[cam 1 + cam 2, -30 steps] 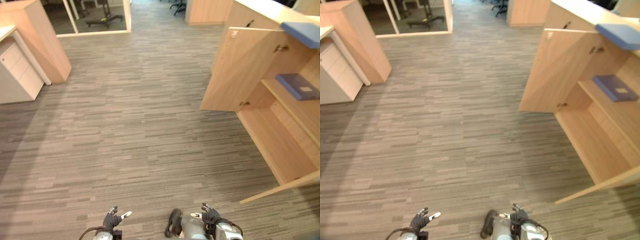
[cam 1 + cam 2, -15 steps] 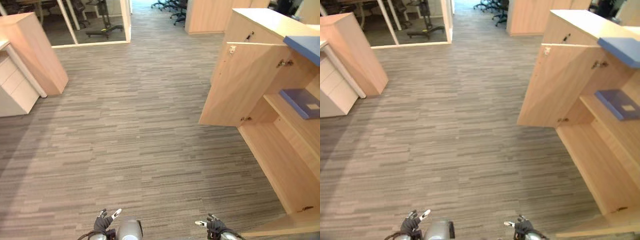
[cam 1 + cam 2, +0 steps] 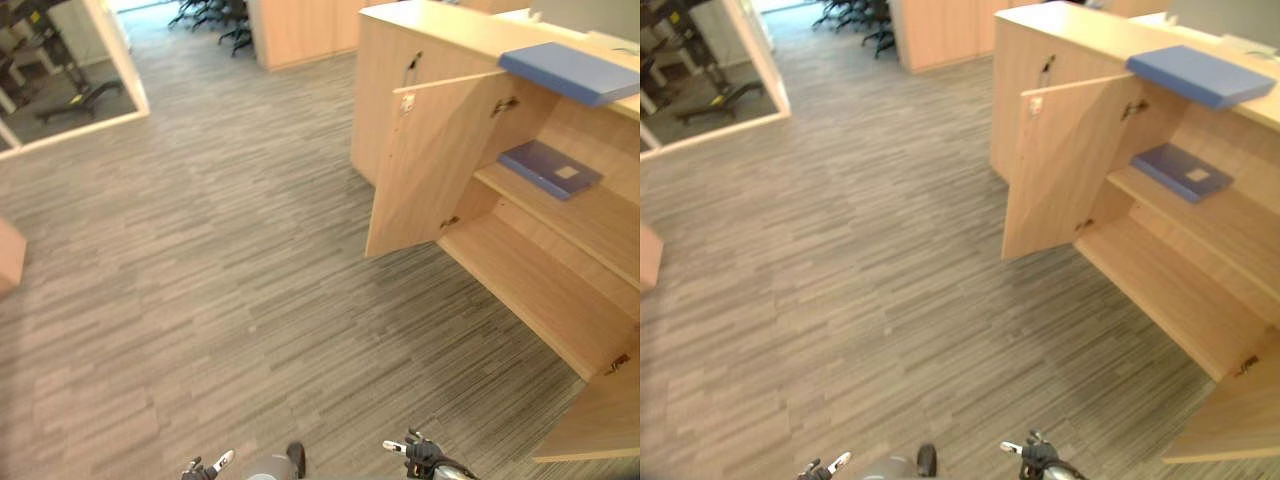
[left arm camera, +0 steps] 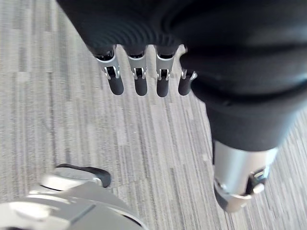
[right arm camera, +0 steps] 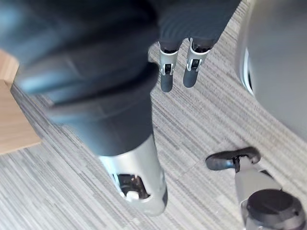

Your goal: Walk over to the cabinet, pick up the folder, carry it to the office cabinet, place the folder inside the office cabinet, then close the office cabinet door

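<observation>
Left hand (image 4: 140, 79): hangs low over the carpet floor (image 3: 220, 280), fingers straight and slack, nothing in it.
Right hand (image 5: 168, 72): the same, released and empty, hanging near the robot's right side.
Blue folder (image 3: 570, 72): lies flat on top of the cabinet (image 3: 450, 30), far right, one end overhanging the front edge. Well apart from both hands.
Dark folder (image 3: 548, 168): lies flat on the shelf (image 3: 585, 220) inside, below the blue one.
Door (image 3: 430, 165): stands wide open, swung out toward the left. A second leaf (image 3: 600, 420) hangs open at the near right.
Change: the whole view has swung toward the right since half a second ago. The cabinet now sits larger and nearer the middle, and the pale furniture on the left has slid mostly out of sight. This is the head turning with the walk, not things moving. Both folders lie as they did, and both hands stay low and empty.
Meaning: the approach is under way and the robot is squaring up to the cabinet, but no pickup has begun.
Open question: which folder is the task's one — most likely the blue one on top, since the dark one already lies inside.
Next: close the remaining gap, then raise a hand toward the top right — the overhanging end looks the easiest place to take hold.
</observation>
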